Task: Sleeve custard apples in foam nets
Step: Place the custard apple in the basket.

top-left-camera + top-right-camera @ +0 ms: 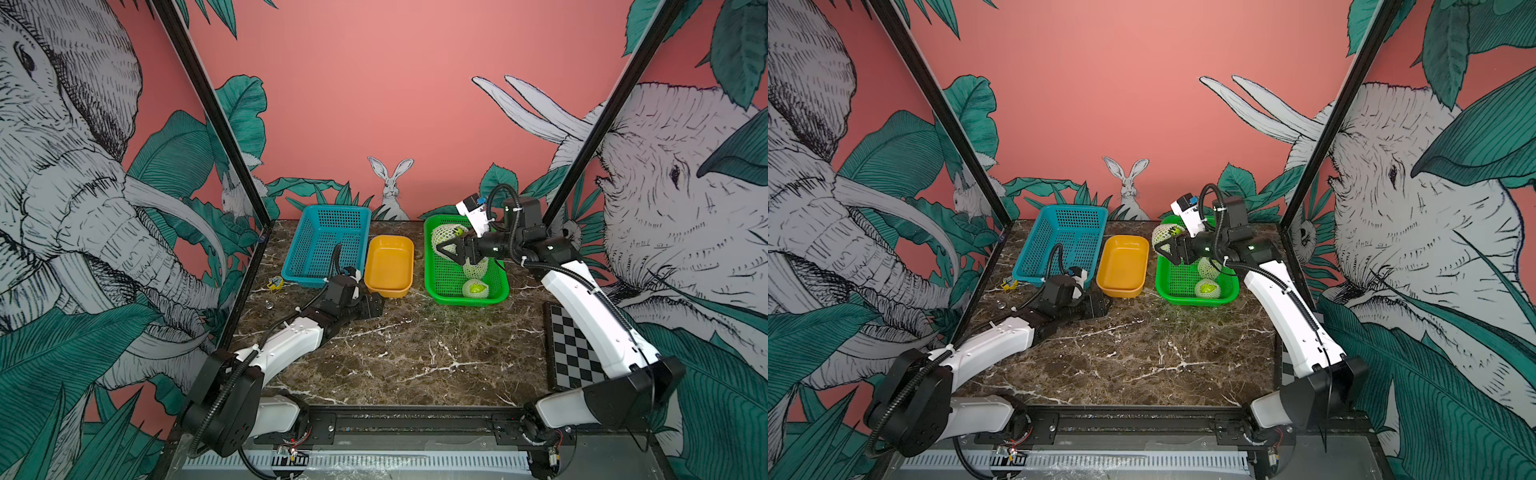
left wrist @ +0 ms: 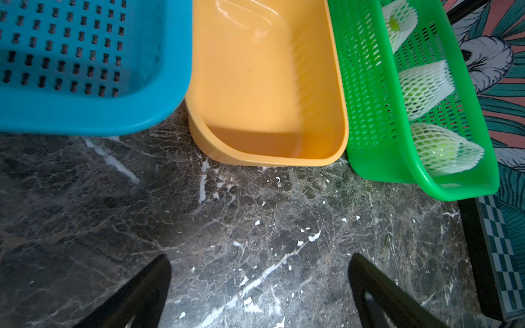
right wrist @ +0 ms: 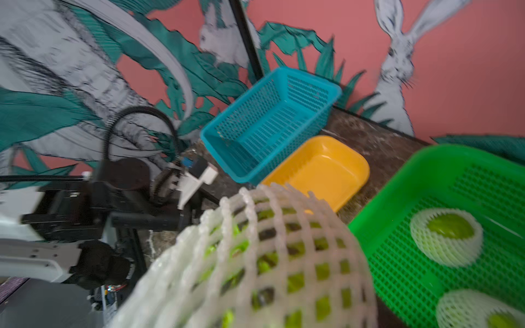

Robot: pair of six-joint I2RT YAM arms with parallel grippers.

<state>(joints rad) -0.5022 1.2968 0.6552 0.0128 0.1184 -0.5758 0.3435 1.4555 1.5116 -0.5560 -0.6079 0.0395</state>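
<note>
Sleeving is looking almost done in both top views: two netted custard apples (image 1: 473, 288) are lying at the near end of the green basket (image 1: 432, 286). The right gripper (image 1: 449, 250) is hanging over the far end, apparently clasping a third custard apple (image 1: 445, 233) in its foam net (image 1: 438, 237). The blue basket (image 1: 336, 208) and yellow tub (image 1: 388, 266) are standing empty, and a fourth fruit is showing, already netted, so little seems left.

Left wrist view: the left gripper (image 2: 260, 295) is hovering over the marble table (image 2: 255, 213), fingers spread wide and holding nothing.

Right wrist view: the third custard apple (image 3: 270, 255) is filling the spot where the fingers would be, hiding them.

No brand, label or writing is showing legibly anywhere.
</note>
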